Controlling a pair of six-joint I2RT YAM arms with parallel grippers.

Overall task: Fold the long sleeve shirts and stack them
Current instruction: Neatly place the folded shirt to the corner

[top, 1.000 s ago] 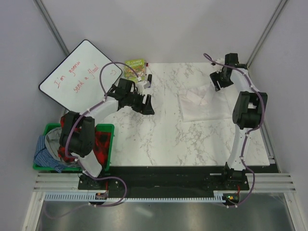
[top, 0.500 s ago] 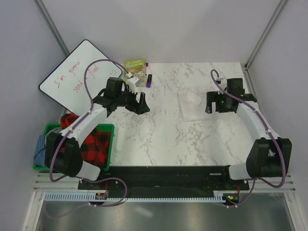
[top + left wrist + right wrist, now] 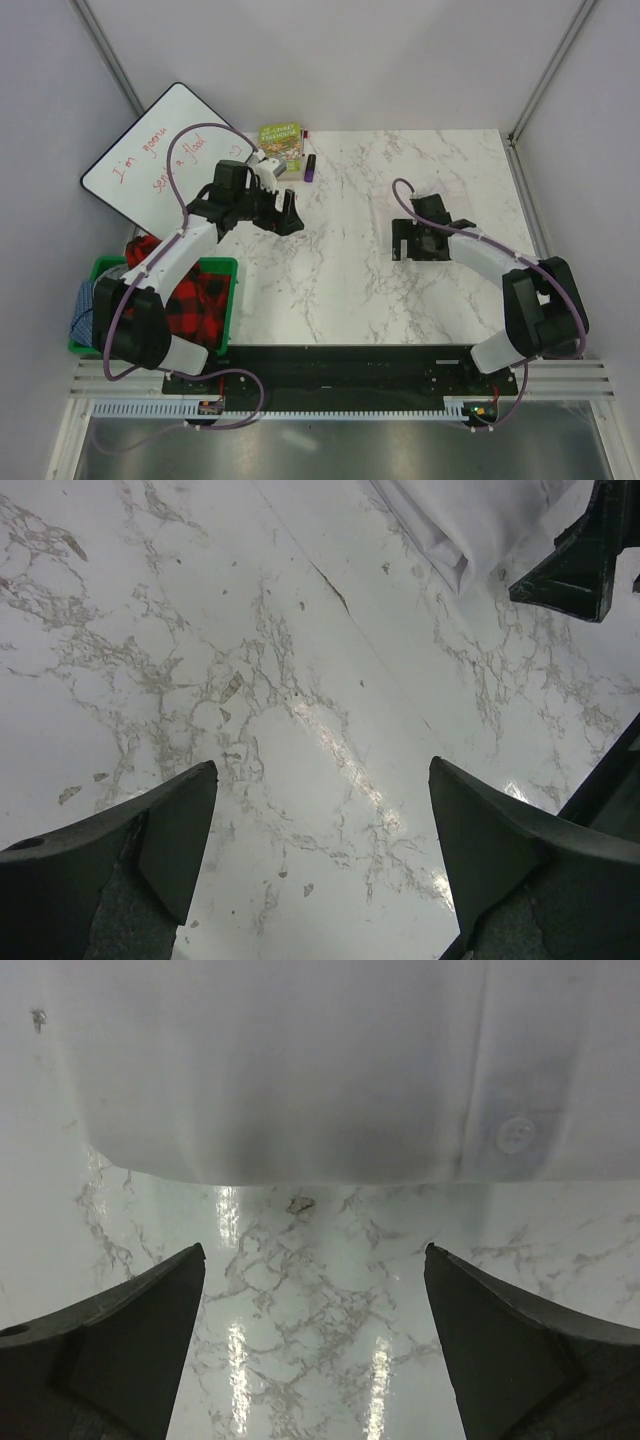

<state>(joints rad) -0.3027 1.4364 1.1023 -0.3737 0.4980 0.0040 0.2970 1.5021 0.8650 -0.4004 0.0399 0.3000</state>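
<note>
Top: black right claw [image 3: 403, 243] hangs right of centre over the white marble desk [image 3: 330, 290], with the black left claw [image 3: 285, 213] well to its left.
Left wrist: spread wide, empty; folded plain white button-front shirt [image 3: 470, 520] lies far right.
Right wrist: spread wide, empty; shirt's edge [image 3: 300, 1110] runs crosswise just beyond, so the right arm is nearer.

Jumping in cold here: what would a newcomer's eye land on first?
The whiteboard with red handwriting stands out at back left, and so does the green bin of red plaid cloth at front left. On the marble table, the white shirt lies just ahead of the open right gripper.
</note>
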